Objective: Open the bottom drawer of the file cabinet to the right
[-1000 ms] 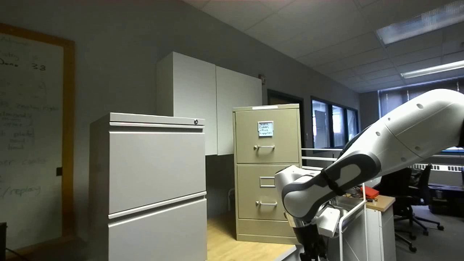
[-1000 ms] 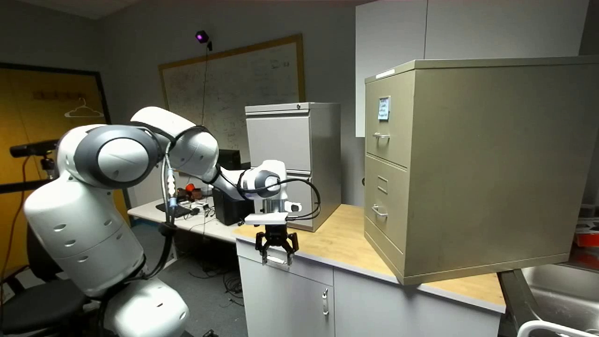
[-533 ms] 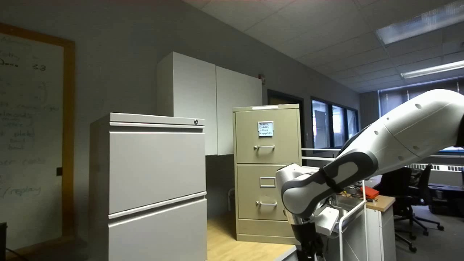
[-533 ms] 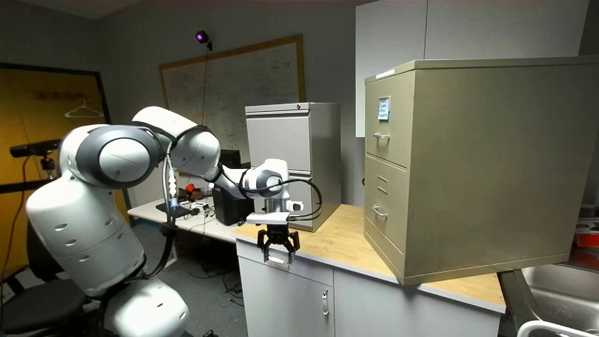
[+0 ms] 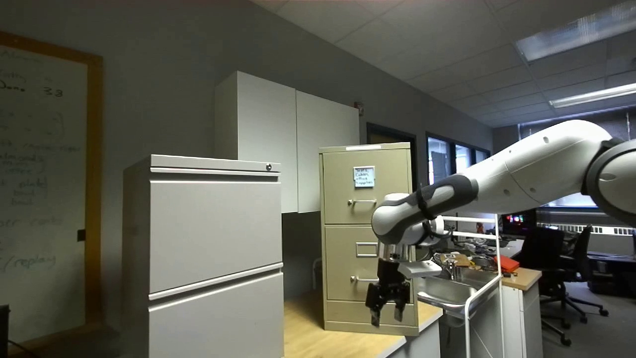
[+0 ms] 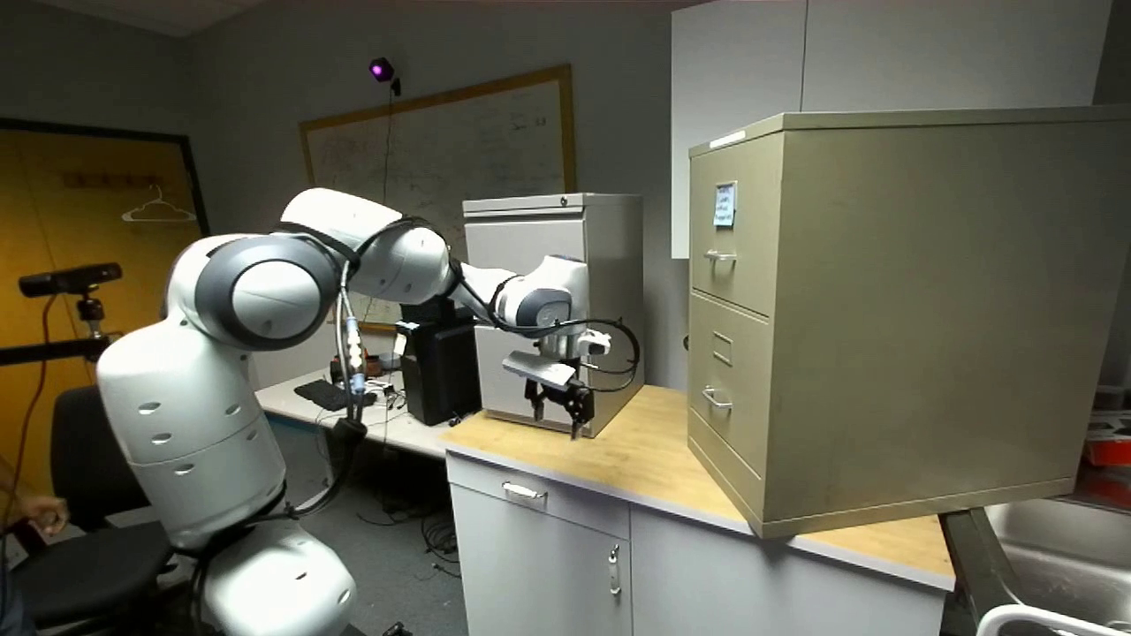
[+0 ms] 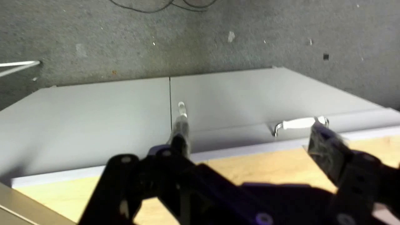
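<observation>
The tan file cabinet (image 5: 332,189) stands on the counter in both exterior views (image 6: 928,309); one corner shows in the wrist view (image 7: 28,200). Its bottom drawer (image 5: 340,258) is shut, also seen in an exterior view (image 6: 747,380). The drawer handle (image 5: 365,280) is partly covered by my arm there, but shows whole in an exterior view (image 6: 717,399). My gripper (image 6: 557,423) points down, open and empty, left of the drawer front and apart from it. It also shows in an exterior view (image 5: 387,317) and the wrist view (image 7: 250,128).
A pale grey two-drawer cabinet (image 6: 526,256) stands behind my gripper. The wooden counter (image 6: 654,442) has base-cabinet handles (image 6: 524,490) along its front. A sink (image 5: 447,291) and white rail (image 5: 484,288) lie beyond the tan cabinet. A person's hand (image 6: 44,514) is at the left.
My gripper has risen, moved toward the tan cabinet's side and turned somewhat. A person's hand has appeared at the left. The drawers have not moved.
</observation>
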Motion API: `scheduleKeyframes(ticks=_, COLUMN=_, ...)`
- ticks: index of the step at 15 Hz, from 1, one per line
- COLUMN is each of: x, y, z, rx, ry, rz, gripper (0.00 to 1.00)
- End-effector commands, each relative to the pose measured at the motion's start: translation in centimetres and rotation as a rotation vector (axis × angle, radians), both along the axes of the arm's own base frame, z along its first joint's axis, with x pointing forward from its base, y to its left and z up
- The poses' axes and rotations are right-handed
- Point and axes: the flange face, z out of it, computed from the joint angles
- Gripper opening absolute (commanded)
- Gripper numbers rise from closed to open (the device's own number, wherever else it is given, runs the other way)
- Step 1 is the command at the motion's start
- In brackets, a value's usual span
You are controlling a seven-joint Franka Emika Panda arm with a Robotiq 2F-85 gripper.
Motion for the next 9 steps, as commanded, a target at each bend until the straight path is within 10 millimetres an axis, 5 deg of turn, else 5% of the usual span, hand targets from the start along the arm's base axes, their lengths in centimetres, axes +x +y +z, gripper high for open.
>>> scheduleKeyframes(ticks=1, x=4.7, y=-2.9, z=3.3, rx=0.109, ry=-0.076, rz=-0.15, gripper=1.0)
scheduleKeyframes(ticks=5, x=8.8, y=-6.5, z=5.4, rx=0.214, ry=-0.186, rz=-0.328, gripper=1.0)
scheduleKeyframes(ticks=9, x=13.4, y=-9.8, z=5.1, rx=0.269, ry=-0.316, rz=-0.522, gripper=1.0)
